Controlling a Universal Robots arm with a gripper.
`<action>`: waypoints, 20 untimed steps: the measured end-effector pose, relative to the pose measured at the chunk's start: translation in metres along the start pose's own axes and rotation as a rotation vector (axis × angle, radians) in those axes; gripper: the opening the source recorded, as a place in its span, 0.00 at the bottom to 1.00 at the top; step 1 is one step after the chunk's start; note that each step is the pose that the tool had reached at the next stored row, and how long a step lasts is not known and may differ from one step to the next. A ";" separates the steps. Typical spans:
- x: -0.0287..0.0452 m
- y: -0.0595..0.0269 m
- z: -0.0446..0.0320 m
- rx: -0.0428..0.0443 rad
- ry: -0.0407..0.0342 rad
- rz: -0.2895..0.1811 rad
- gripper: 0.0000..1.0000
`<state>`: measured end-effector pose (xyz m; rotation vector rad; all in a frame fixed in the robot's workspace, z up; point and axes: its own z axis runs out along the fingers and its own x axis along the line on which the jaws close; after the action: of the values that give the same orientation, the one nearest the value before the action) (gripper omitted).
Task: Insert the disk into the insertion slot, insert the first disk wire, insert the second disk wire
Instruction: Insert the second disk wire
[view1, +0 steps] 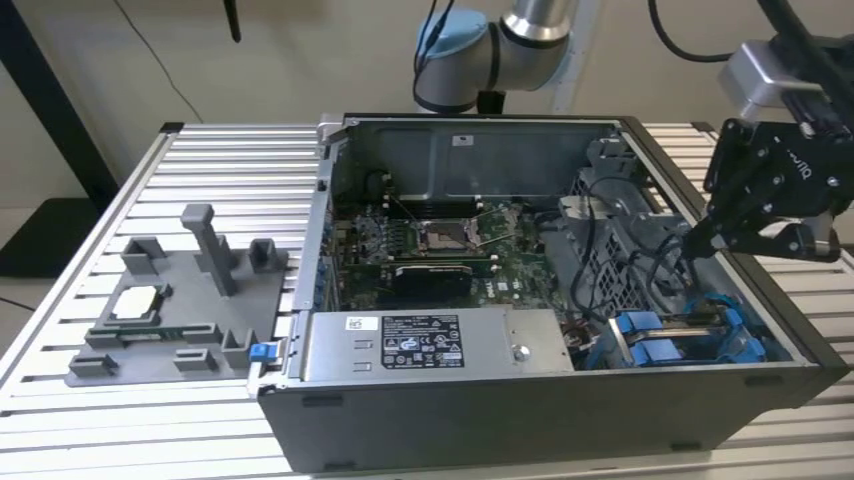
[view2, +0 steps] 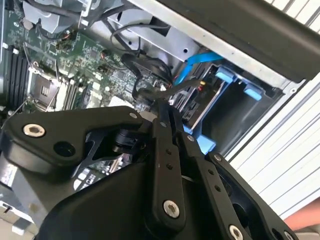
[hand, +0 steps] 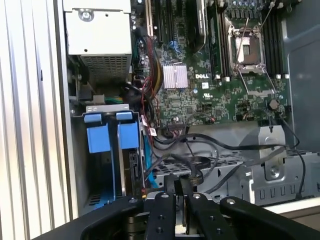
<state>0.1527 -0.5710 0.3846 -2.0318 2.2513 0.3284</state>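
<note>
Hand (view1: 697, 245) hangs at the exterior view's right, over the right end of the open computer case (view1: 534, 420), tips pointed down into it. In both wrist views the hand (view2: 164, 106) (hand: 182, 186) has its two fingers (hand: 176, 192) drawn nearly together, pinching what looks like the end of a black wire (view2: 145, 94), just beside the drive cage. Disk (view2: 202, 105) already sits in the insertion slot (view2: 222, 76), standing on edge between the blue plastic edges. In the first wrist view the disk (hand: 135, 170) shows as a dark narrow edge next to the slot's blue tabs (hand: 97, 140). In the exterior view the insertion slot (view1: 674, 340) lies at the lower right of the frame, inside the case. A blue flat cable (view2: 200, 62) runs above the disk in the second wrist view. Loose black cables (hand: 215, 150) lie between the cage and the motherboard (hand: 215, 85), which carries the CPU socket (hand: 248, 47). Grey power-supply box (view1: 434, 345) with a white sticker sits at the case's front edge, centre of the exterior view. The case rests on a slatted metal tabletop (view1: 134, 425), with a grey fixture (view1: 174, 300) at the left of the frame. Arm (view1: 521, 30) shows at top centre.
</note>
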 end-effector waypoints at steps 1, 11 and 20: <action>0.0002 0.0044 0.0004 0.0002 -0.0001 0.000 0.00; 0.0102 0.0193 0.0012 0.0019 0.0020 -0.006 0.00; 0.0189 0.0184 0.0012 0.0009 0.0032 -0.011 0.00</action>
<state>0.1323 -0.5875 0.3813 -2.0455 2.2403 0.3234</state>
